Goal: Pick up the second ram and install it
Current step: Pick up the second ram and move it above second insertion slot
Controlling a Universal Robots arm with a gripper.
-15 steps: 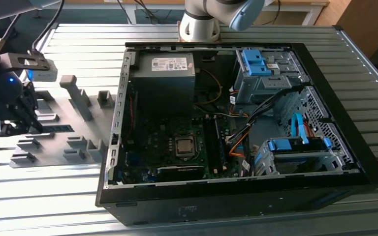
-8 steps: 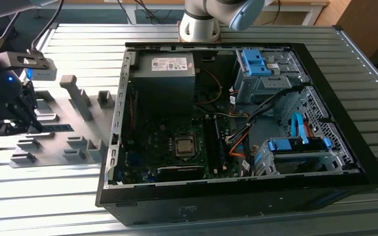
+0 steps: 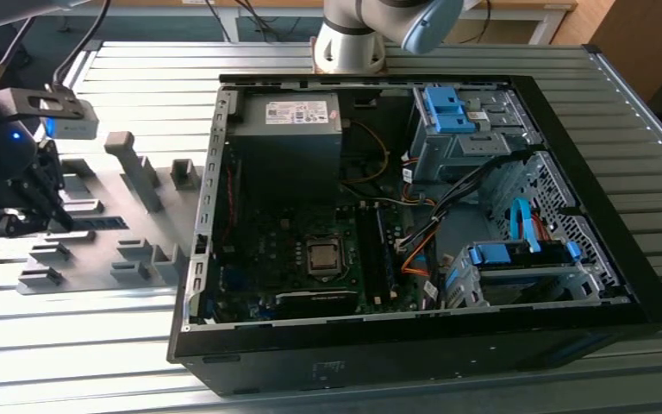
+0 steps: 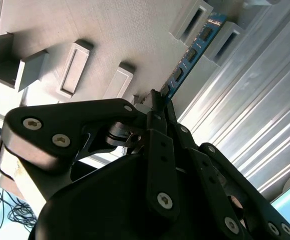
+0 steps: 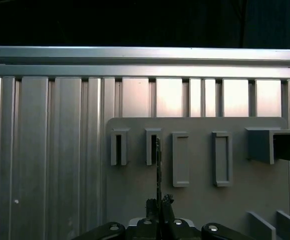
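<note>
The second ram [image 3: 103,222] is a thin blue board with black chips, lying on edge on the grey fixture plate [image 3: 90,259] at the exterior view's left, beside the open computer case [image 3: 607,285]. In the second wrist view the ram [image 4: 194,47] runs between two grey fixture blocks and into my gripper [image 4: 159,97]. In the first wrist view the ram [image 5: 158,165] shows edge-on, with the gripper [image 5: 158,202] shut on its near end, one finger pressed to each face. The gripper [image 3: 61,222] hangs over the plate's left part.
Raised grey blocks and posts [image 3: 135,168] stand across the fixture plate near the gripper. The case holds a motherboard [image 3: 320,259], a power supply [image 3: 287,129], cables and blue drive-bay clips [image 3: 446,108]. The arm's base [image 3: 348,47] stands behind the case on the ribbed metal table [image 3: 78,345].
</note>
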